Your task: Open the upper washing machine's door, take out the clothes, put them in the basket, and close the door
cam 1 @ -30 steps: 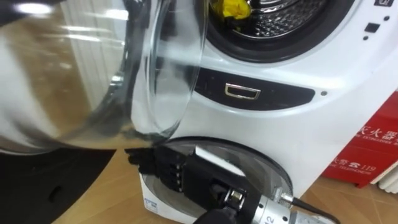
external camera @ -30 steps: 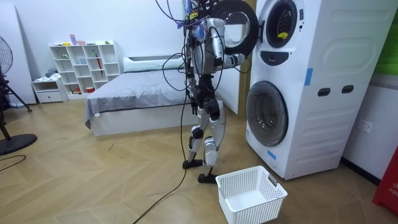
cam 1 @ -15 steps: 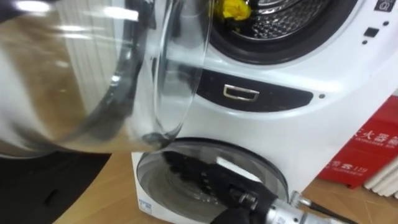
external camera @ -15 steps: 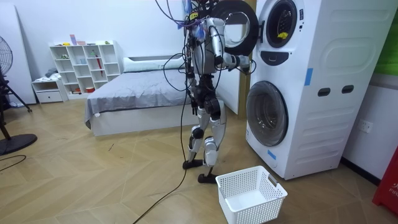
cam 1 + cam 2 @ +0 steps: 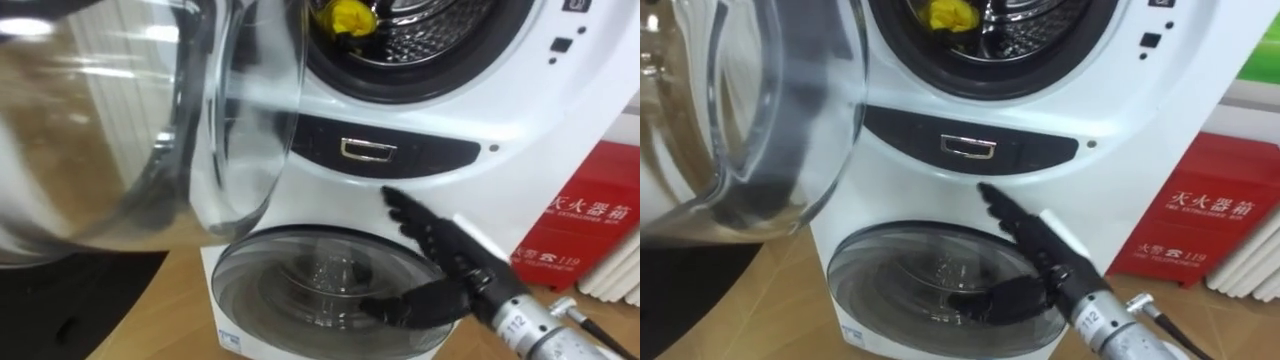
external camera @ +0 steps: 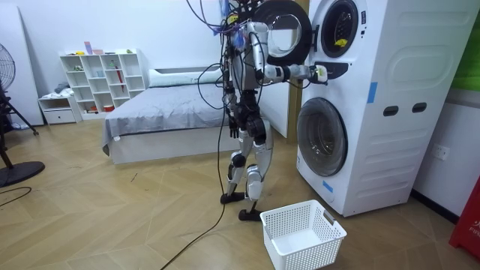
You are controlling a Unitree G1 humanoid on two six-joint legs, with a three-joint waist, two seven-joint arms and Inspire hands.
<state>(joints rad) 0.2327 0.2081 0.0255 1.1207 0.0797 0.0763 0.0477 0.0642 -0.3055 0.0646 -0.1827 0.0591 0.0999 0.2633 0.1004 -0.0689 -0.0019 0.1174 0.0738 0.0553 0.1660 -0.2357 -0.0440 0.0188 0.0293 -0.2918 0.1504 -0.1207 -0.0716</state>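
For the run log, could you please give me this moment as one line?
right hand open at panel below upper drum | yellow garment inside drum | drum door open | white basket on floor

We see herringbone wood floor [image 6: 112, 217], white walls [image 6: 112, 26], a grey bed [image 6: 161, 120], a white cube shelf [image 6: 105, 75], a fan [image 6: 4, 64]

Stood upright, with the right arm held out forward, nearly level at chest height. Kept the right hand [image 5: 452, 268] flat, with the fingers [image 5: 415, 222] straight, close together and pointed up and to the left, and the thumb stretched apart below them.
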